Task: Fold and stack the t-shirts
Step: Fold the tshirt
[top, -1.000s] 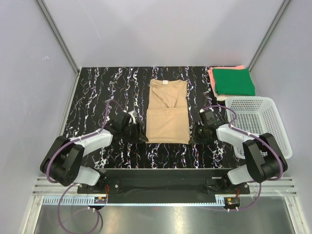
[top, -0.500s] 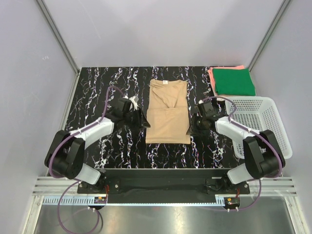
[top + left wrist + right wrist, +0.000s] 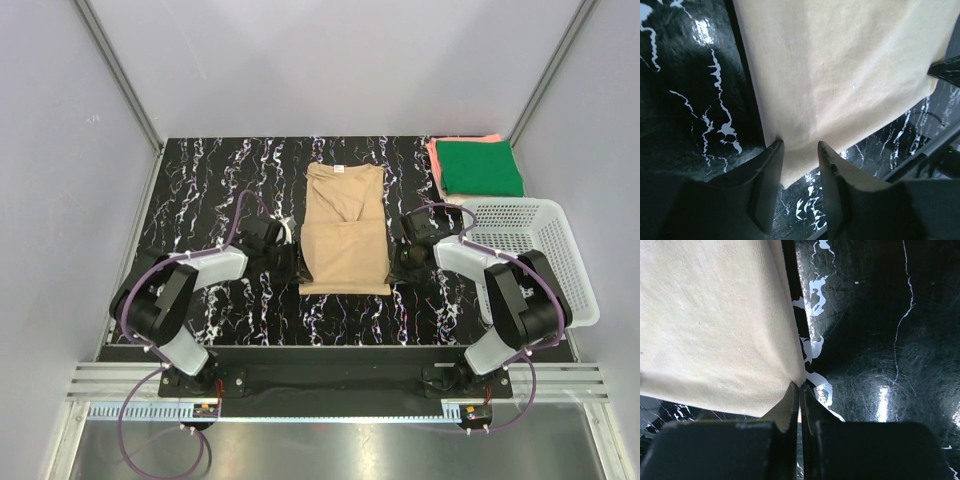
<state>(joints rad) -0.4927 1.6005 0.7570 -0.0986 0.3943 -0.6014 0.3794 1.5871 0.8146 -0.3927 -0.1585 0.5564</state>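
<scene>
We see a black tabletop (image 3: 200, 180) veined with white, walled in by pale grey panels (image 3: 330, 60). A white plastic mesh basket (image 3: 510, 206) sits at its right edge, and a slotted metal rail (image 3: 585, 378) runs along the near side.

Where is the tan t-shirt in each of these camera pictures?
Top external: the tan t-shirt lies flat, about mid-picture.
Left wrist: it fills the upper right, and its near edge runs down to the bottom centre.
Right wrist: it fills the left half.
Shared landmark: the black, white-veined table shows beside the shirt's edge in every view.
</scene>
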